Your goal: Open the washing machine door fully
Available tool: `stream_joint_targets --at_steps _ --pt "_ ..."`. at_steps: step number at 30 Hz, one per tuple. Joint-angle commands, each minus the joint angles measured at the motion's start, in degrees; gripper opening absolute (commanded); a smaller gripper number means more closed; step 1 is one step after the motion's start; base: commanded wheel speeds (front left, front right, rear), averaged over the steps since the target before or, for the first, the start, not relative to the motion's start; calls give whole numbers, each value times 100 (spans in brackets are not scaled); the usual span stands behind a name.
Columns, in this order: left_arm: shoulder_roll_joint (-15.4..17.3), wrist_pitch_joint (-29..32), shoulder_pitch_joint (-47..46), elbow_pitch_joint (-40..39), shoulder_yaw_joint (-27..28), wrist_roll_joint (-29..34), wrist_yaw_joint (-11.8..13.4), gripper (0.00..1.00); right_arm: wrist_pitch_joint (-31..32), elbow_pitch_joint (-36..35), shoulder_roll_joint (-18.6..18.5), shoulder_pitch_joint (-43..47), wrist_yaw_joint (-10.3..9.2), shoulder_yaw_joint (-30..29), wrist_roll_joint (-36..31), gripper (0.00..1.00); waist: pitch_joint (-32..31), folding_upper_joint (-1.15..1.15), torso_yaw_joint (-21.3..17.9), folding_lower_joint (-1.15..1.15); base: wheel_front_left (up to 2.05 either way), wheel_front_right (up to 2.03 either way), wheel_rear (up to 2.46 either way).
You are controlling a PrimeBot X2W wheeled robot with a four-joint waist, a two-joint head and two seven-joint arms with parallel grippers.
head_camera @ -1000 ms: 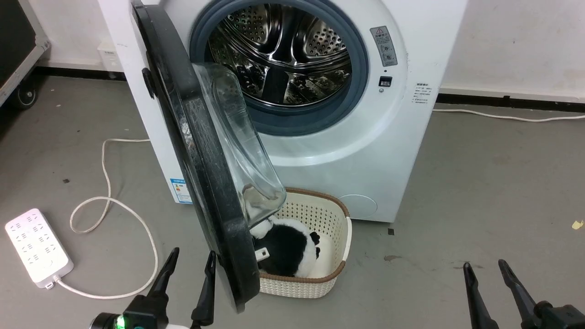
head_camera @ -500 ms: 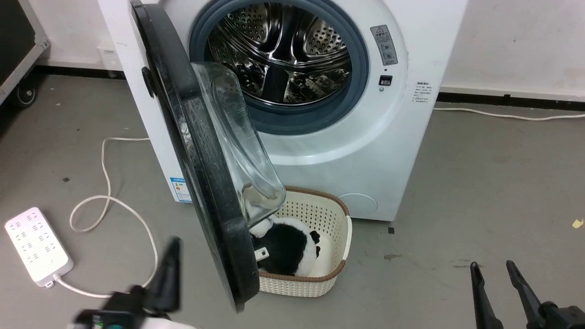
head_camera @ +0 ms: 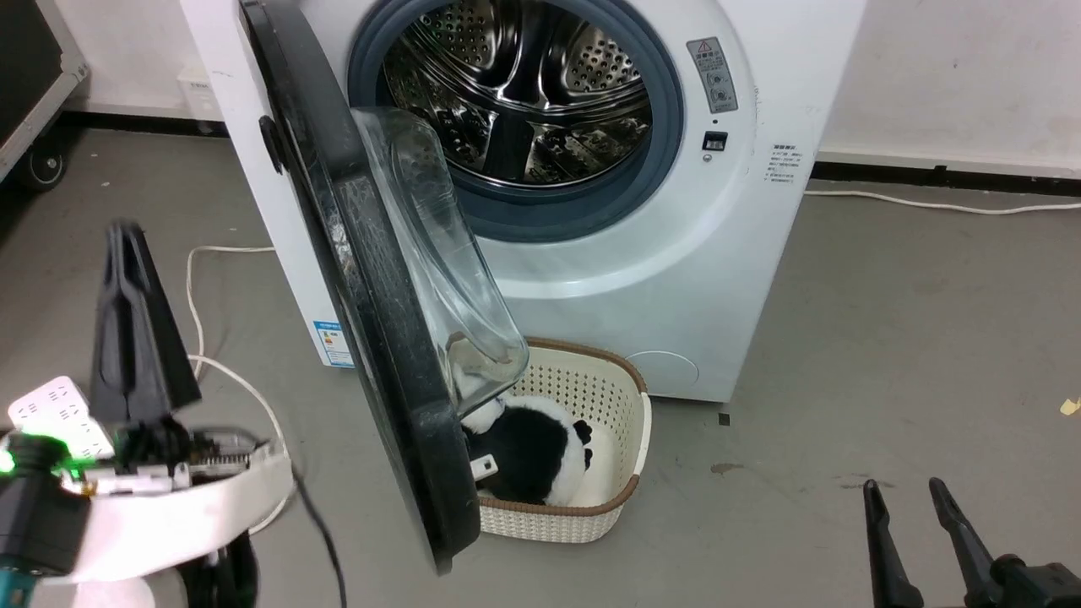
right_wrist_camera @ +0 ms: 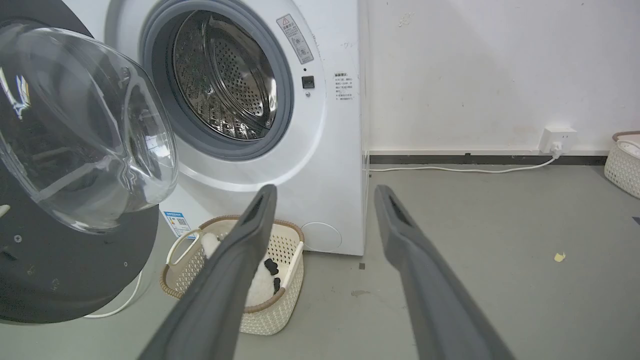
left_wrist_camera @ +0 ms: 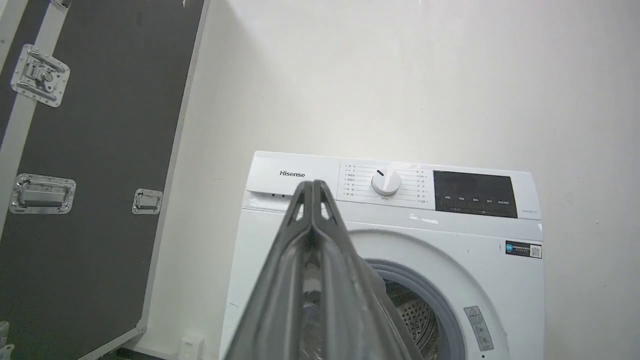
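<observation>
The white washing machine [head_camera: 642, 279] stands ahead with its steel drum exposed. Its black washing machine door [head_camera: 372, 295] hangs out on the left hinge, seen nearly edge-on, and the clear glass bowl [head_camera: 439, 253] faces the drum. My left gripper [head_camera: 125, 232] is raised well left of the door's outer face, apart from it, fingers pressed together and holding nothing. The left wrist view shows those shut fingers [left_wrist_camera: 312, 184] pointing at the machine's control panel [left_wrist_camera: 385, 181]. My right gripper [head_camera: 902, 485] stays low at the right, open and empty. The right wrist view shows the door [right_wrist_camera: 75, 260], the machine [right_wrist_camera: 330, 150] and the spread right gripper [right_wrist_camera: 325, 189].
A cream lattice basket [head_camera: 621, 507] holding a black-and-white plush [head_camera: 524, 456] sits on the floor under the door. A white power strip [head_camera: 51, 401] and its cable [head_camera: 198, 304] lie at left. A black flight case [left_wrist_camera: 90, 150] stands left of the machine. Another basket [right_wrist_camera: 622, 160] is far right.
My left arm has swung up and to the left, away from the door's lower rim, and its fingers have gone from open to shut. The door and right gripper look unmoved.
</observation>
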Motion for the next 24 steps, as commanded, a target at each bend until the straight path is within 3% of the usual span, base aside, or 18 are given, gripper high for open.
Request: stream_joint_targets --at_steps 1,13,19,24 --pt "0 -25 -79 -55 -35 37 -22 0 -36 21 25 -86 6 22 53 100 -2 0 -2 -1 0 0 0" --pt "12 755 -121 -606 -1309 139 -359 0 -49 111 25 -81 6 161 136 100 47 0 -50 -1 0 0 0" --pt "0 951 314 -190 -2111 -26 -426 0 -45 124 25 -129 6 152 142 100 129 0 -32 -1 0 0 0" --pt "-6 998 636 542 -2450 -248 -374 0 -37 136 25 -186 6 158 154 100 219 0 -27 -1 0 0 0"
